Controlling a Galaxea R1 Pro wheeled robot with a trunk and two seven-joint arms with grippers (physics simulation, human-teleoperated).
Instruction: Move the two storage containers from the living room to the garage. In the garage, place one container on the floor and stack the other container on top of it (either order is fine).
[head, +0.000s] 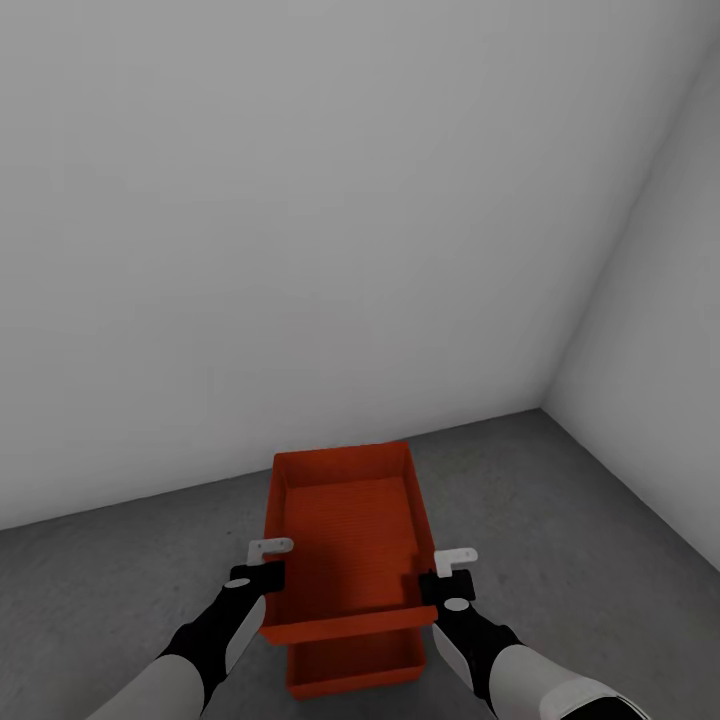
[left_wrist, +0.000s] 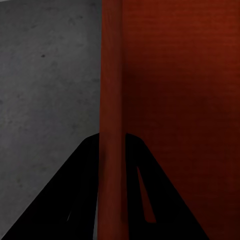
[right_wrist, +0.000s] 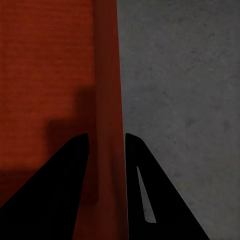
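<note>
An orange-red storage container (head: 350, 530) is held between my two grippers over the grey concrete floor (head: 120, 590) of the garage. My left gripper (head: 262, 577) is shut on its left wall and my right gripper (head: 447, 582) on its right wall. In the left wrist view the dark fingers (left_wrist: 65, 200) straddle the container's rim (left_wrist: 112, 100); the right wrist view shows the same at the other rim (right_wrist: 107, 100). Below it, the second storage container (head: 355, 665) sits on the floor, with its near end showing under the held one. Whether the two touch I cannot tell.
A plain white-grey wall (head: 300, 250) rises just beyond the containers. A second wall (head: 660, 350) meets it in a corner at the right. Bare concrete lies on both sides of the containers.
</note>
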